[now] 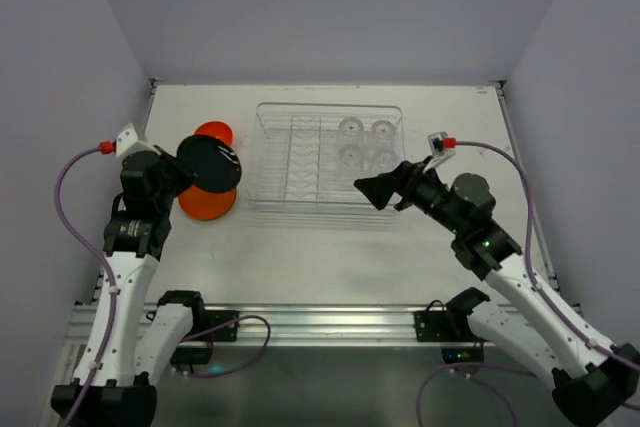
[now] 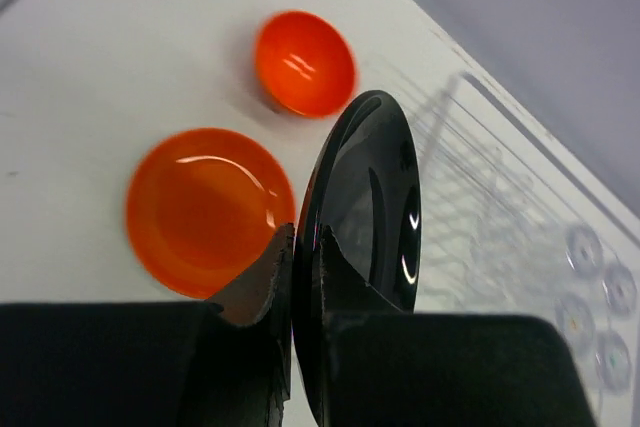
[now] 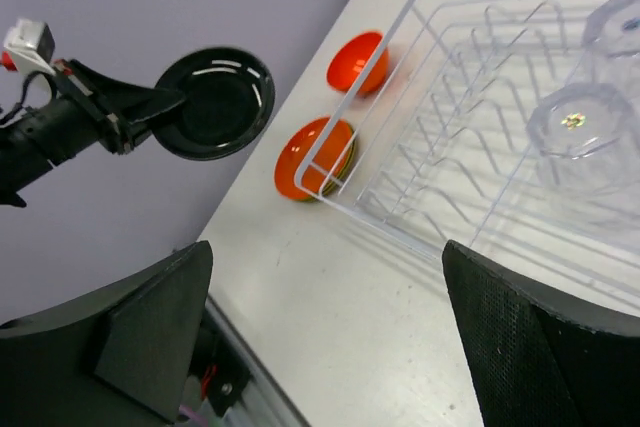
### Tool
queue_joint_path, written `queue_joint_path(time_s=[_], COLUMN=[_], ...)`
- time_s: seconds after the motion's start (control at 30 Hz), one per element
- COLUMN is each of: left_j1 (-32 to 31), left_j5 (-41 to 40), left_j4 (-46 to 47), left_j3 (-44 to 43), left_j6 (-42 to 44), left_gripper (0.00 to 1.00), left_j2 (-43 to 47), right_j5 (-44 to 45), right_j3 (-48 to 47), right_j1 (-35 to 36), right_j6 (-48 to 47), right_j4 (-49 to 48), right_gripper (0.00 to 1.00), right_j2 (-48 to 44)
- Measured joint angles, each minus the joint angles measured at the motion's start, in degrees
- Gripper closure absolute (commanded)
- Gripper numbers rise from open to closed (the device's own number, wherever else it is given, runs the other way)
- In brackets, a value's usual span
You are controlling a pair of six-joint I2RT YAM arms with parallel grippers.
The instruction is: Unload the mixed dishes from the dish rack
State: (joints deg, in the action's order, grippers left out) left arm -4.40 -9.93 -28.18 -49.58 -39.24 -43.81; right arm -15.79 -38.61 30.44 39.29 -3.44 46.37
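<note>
The left pincer (image 2: 300, 247) is pressed together on the rim of the black plate (image 2: 370, 217): in the left wrist view its two fingers (image 2: 262, 282) lie one on each face of the plate, which stands on its edge between them. In the top view this pincer (image 1: 183, 171) is at the left of the frame, and the black plate (image 1: 208, 162) is in the air, covering the upper part of the orange plate (image 1: 205, 205) that lies on the table (image 1: 330, 267). The right wrist view shows the black plate (image 3: 210, 102) at upper left, its face toward the camera, lifted clear of the table. The right pincer (image 3: 328, 252) is spread wide and holds nothing; its fingers (image 3: 150, 327) fill the two lower corners of that view and only table shows between them. From above, the right pincer (image 1: 375, 190) is over the lower right corner of the rack (image 1: 258, 147); whether it touches the rim I cannot tell. The rack sits in the upper middle of the frame, with four clear tumblers (image 1: 351, 155) in its upper right part. The bowl (image 1: 215, 132) stands just left of the rack, above the orange plate. In the right wrist view the orange plate (image 3: 312, 159) tops a stack with green and brownish edges under it, just beside the rack corner (image 3: 400, 17).
</note>
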Motion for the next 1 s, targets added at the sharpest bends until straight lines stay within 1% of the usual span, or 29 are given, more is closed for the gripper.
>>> queue_joint_path(time_s=[0.07,0.13,0.23,0.33,0.43,0.6,0.67,0.73,0.77,0.83,0.87,0.97,1.0], left_j1=[8.4,14.8,19.1,20.2,20.2,20.2,20.2,20.2,20.2,20.2,20.2,20.2,20.1], left_j5=[-0.2,-0.1,1.8,6.1,9.2,9.8,9.9,10.2,10.5,11.0,11.0,11.3,11.2], left_j4=[0.5,1.6,4.1,8.6,11.5,16.0,17.7,19.5,20.4,21.3,21.5,21.4,21.3], left_j3=[1.1,3.7,9.1,14.5,16.7,18.4,18.7,18.8,18.9,18.9,18.9,18.9,18.9], left_j6=[-0.9,-1.8,-3.0,-3.9,-4.3,-4.1,-3.9,-3.4,-3.2,-2.9,-2.6,-1.5,-0.9], left_gripper=[1.00,1.00,1.00,1.00,1.00,0.99,0.96,0.87,0.79,0.69,0.58,0.40,0.24], left_j2=[-1.1,-2.2,-4.2,-8.2,-12.3,-12.8,-13.1,-14.3,-15.2,-17.0,-18.0,-19.9,-20.0], right_j5=[3.5,6.1,8.4,9.8,10.3,10.3,10.1,9.7,9.5,8.8,8.7,8.5,8.5], right_j3=[2.4,4.6,6.3,7.0,8.1,9.0,9.0,9.2,9.3,9.5,9.6,9.8,9.8], right_j1=[0.0,0.0,-0.1,-0.1,-0.1,-0.1,-0.1,-0.1,-0.1,-0.1,-0.1,-0.1,-0.1], right_j6=[-1.6,-3.6,-6.8,-9.6,-11.2,-12.4,-12.6,-12.7,-12.8,-12.9,-12.9,-13.0,-13.0], right_j4=[1.0,2.6,6.3,10.1,11.6,11.6,11.5,11.4,11.3,11.1,11.1,11.2,11.1], right_gripper=[0.01,0.01,0.01,0.01,0.01,0.01,0.01,0.01,0.01,0.01,0.01,0.01,0.01], right_j2=[-6.3,-10.0,-11.1,-11.7,-14.4,-16.2,-15.5,-14.8,-14.4,-14.1,-14.1,-14.1,-14.1])
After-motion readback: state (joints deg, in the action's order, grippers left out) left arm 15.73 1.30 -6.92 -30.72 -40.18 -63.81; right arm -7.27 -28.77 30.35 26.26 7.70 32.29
